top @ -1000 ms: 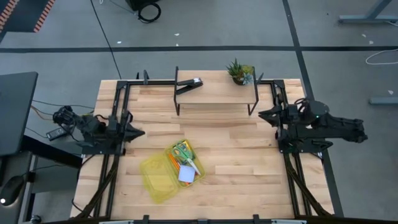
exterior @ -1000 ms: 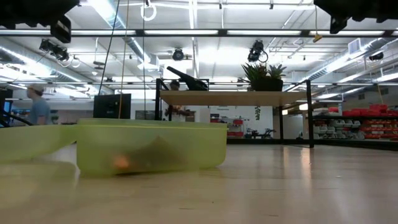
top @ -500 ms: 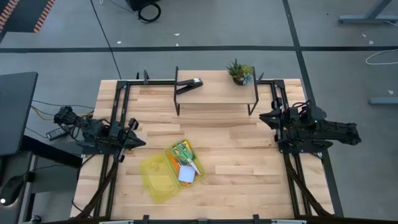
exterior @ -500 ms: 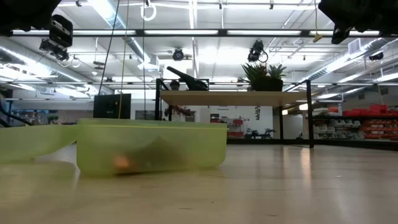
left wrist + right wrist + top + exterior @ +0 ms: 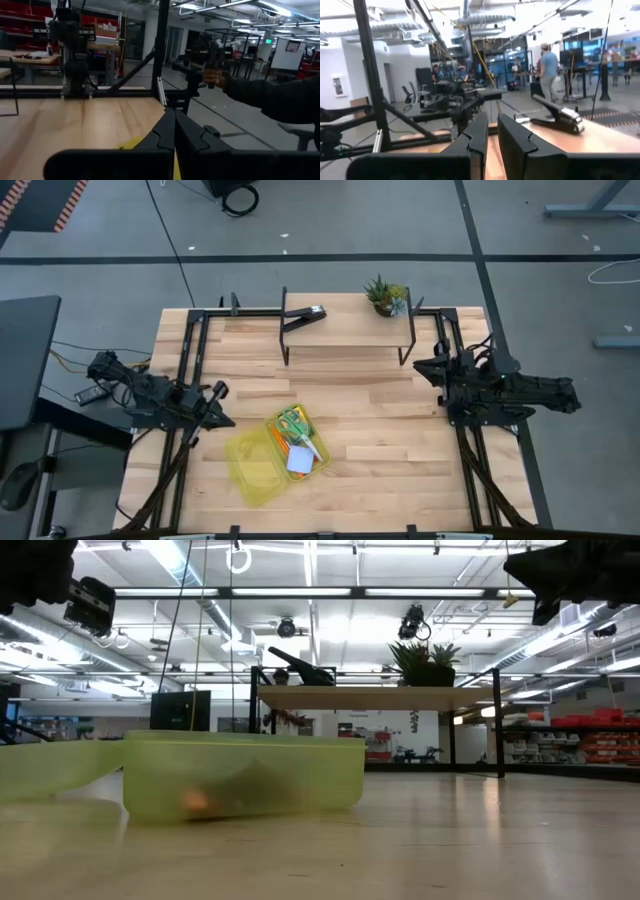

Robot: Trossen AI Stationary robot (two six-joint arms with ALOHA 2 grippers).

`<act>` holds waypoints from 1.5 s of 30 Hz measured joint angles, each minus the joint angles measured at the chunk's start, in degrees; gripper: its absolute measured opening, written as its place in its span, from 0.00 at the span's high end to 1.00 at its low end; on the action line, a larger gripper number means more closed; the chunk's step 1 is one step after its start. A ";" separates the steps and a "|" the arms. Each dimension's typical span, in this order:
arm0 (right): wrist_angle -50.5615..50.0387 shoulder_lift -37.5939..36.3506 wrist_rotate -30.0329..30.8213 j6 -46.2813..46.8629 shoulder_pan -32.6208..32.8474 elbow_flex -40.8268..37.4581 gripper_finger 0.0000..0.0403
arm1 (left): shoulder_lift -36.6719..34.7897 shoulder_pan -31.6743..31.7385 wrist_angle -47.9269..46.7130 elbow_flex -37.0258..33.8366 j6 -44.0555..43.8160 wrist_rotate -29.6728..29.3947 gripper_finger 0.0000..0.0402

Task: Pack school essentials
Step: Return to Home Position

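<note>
- Identify both arms, the left arm and the right arm, by their black, blocky segments.
- Expect dark cables bunched at the left arm's outer end.
- You see the left gripper as two matte-black wedge fingers on a broad black bar.
- You see the right gripper built alike: black fingers, flat inner faces, tapered tips and a wide black bar.

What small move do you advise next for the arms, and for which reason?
Probably draw the left gripper back to the left edge of the table. It is shut and empty, the right gripper is at the right edge, and the scissors and notepad lie inside the open box.
</note>
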 joint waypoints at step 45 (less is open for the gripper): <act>2.25 -0.15 15.53 -0.27 0.57 -9.40 0.99 | 0.03 24.98 5.20 -2.88 1.33 7.01 1.00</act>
